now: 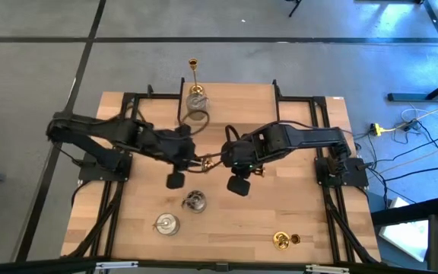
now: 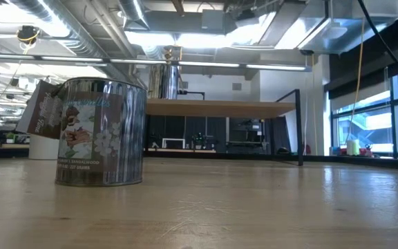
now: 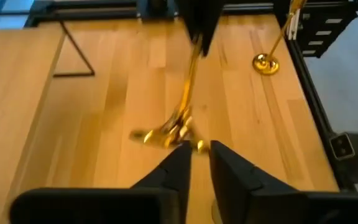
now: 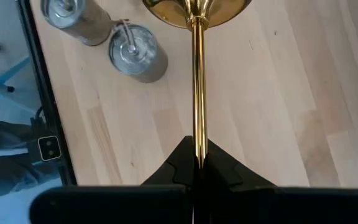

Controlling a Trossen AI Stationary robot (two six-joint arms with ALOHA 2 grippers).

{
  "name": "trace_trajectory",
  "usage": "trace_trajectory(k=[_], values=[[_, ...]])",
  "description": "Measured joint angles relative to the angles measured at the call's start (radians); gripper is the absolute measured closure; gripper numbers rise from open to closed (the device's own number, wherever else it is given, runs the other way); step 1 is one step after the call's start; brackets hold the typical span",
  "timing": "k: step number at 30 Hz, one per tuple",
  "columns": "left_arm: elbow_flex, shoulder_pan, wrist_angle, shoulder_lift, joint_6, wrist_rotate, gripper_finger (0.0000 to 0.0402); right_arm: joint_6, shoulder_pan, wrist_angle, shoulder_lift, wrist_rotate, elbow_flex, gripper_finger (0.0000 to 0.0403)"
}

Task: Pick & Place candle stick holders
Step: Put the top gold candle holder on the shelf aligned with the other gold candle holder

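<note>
A gold candle stick holder [image 1: 207,161] with a slim stem hangs over the table's middle. My right gripper [image 4: 196,163] is shut on it. My left gripper [image 3: 196,163] stands just short of its round base [image 3: 166,134], fingers a small gap apart with nothing between them. A second gold holder [image 1: 194,72] stands at the far edge, and a third [image 1: 282,240] at the near right. Squat silvery holders [image 1: 195,200] [image 1: 166,223] stand on the table near the front, and another [image 1: 196,101] at the far side. Neither gripper shows in the low view. My right gripper pinches the gold holder's stem [image 4: 197,146] between its two fingers, at the end away from the base. The fingers slant steeply down and close across the stem. The holder is lifted clear, and its base [image 4: 194,9] points towards my left gripper. My left gripper: whether its fingertips [image 3: 180,155] touch the base, I cannot tell.
A squat silvery holder [image 1: 195,118] stands behind the grippers. A labelled tin [image 2: 102,131] fills the left of the low view. Black frame rails [image 1: 128,99] run along the table's sides and back. Bare wood lies at the middle right [image 1: 295,198].
</note>
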Motion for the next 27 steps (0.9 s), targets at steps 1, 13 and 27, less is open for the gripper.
trace_trajectory(k=[1, 13, 27], values=[[0.0, -0.001, 0.029, 0.012, 0.009, 0.001, 0.0328, 0.007, -0.001, -0.007, 0.0, 0.0, 0.0, 0.0393], [0.0, 0.001, 0.154, 0.097, 0.168, -0.064, 0.0217, 0.082, -0.003, -0.051, 0.005, 0.0, 0.0, 0.0393], [0.002, 0.032, 0.238, 0.163, 0.194, -0.028, 0.0205, 0.135, -0.008, -0.025, 0.033, 0.004, 0.0, 0.0393]])
